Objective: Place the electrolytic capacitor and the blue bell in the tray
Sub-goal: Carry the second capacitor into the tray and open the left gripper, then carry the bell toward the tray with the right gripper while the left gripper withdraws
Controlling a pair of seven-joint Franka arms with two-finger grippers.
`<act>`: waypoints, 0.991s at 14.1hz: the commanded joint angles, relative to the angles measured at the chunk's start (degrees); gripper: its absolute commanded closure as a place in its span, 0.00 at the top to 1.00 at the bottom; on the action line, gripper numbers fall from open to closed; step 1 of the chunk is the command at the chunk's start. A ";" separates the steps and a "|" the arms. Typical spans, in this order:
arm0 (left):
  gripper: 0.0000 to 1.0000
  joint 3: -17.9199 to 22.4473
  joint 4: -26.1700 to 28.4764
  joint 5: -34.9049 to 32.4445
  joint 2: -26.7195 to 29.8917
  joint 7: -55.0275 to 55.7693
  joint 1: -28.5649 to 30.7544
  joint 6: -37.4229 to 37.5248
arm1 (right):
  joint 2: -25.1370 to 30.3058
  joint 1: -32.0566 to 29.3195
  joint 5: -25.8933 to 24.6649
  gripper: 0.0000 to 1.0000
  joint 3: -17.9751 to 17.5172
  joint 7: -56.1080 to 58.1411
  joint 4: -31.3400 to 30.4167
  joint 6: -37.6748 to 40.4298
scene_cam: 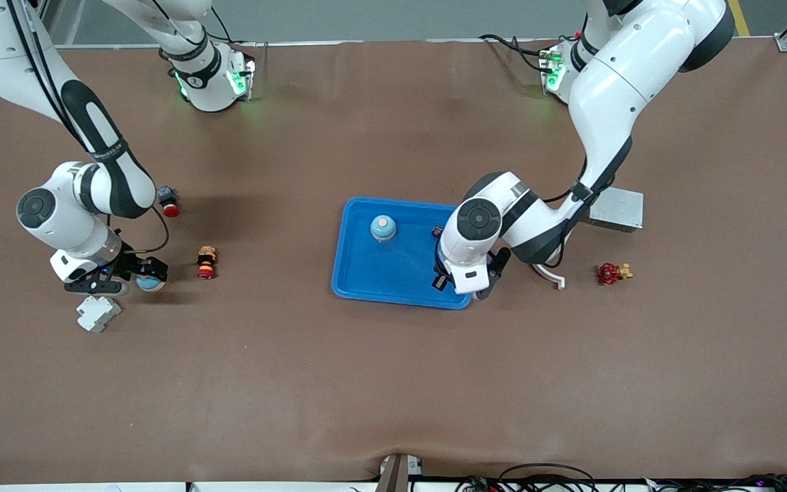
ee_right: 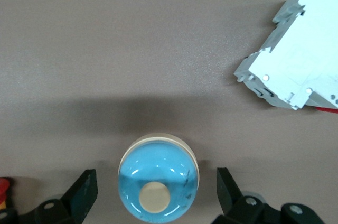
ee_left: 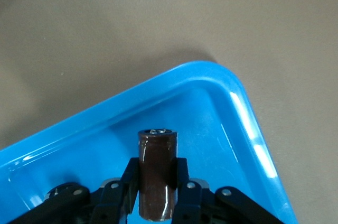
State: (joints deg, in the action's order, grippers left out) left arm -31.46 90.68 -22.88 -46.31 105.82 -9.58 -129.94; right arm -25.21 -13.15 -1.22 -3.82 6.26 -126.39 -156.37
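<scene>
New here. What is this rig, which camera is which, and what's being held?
Two white Franka robot arms are bolted to a brown table, each ending in a two-finger gripper. The wide picture comes from a high camera facing the robots; the other two come from cameras on each arm's wrist, looking down past the fingers.

The left gripper is shut on a dark brown capacitor and holds it over a corner of the blue tray. The right gripper is open, with its fingers on either side of a blue bell on the table, not touching it. A second blue bell already sits in the tray.

Also on the table are a white breaker, a red button, a small figure, a red valve and a metal box.
</scene>
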 commanded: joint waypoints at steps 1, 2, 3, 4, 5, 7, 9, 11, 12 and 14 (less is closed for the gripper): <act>0.00 0.96 -0.86 -1.29 -0.80 0.97 -1.23 -0.31 | -0.02 -1.87 0.08 1.00 -0.84 0.85 0.09 0.10; 0.68 1.05 -0.86 -1.29 -0.71 1.58 -1.31 -0.31 | -0.02 -2.14 0.08 1.00 -0.93 0.85 0.00 0.10; 1.00 1.23 -0.68 -1.46 -0.19 2.54 -1.40 -0.14 | -0.02 -2.14 0.08 1.00 -0.93 0.94 -0.09 0.10; 1.00 1.23 -0.86 -1.73 0.34 2.81 -1.32 -0.05 | -0.02 -2.14 0.08 1.00 -0.93 0.94 -0.18 0.10; 1.00 1.23 -1.03 -1.90 1.12 2.56 -1.14 -0.05 | -0.02 -2.14 0.08 0.93 -0.93 0.94 -0.18 0.19; 1.00 1.23 -1.21 -3.83 3.76 1.51 -0.35 0.30 | -0.02 -2.14 0.08 0.58 -0.93 0.86 -0.18 0.54; 1.00 1.23 -1.30 -7.86 6.13 0.28 -0.09 0.48 | 0.07 -1.88 0.08 0.19 -0.93 0.16 -0.18 0.80; 1.00 0.97 -2.61 -9.29 8.94 -4.53 2.27 3.71 | -0.02 -1.70 0.17 0.00 -0.93 -0.20 -0.09 0.81; 1.00 0.62 -3.66 -8.59 10.00 -9.52 3.77 5.65 | 0.07 -1.61 0.25 0.00 -0.93 -0.20 0.00 0.81; 1.00 -0.26 -4.20 -6.14 13.33 -24.79 6.67 10.13 | 0.86 -1.09 0.17 0.00 -1.19 -1.77 0.44 2.11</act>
State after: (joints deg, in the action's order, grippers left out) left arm -31.01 86.41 -30.86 -36.70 92.39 -5.52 -123.56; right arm -25.29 -14.04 -1.22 -4.02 6.02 -126.39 -155.97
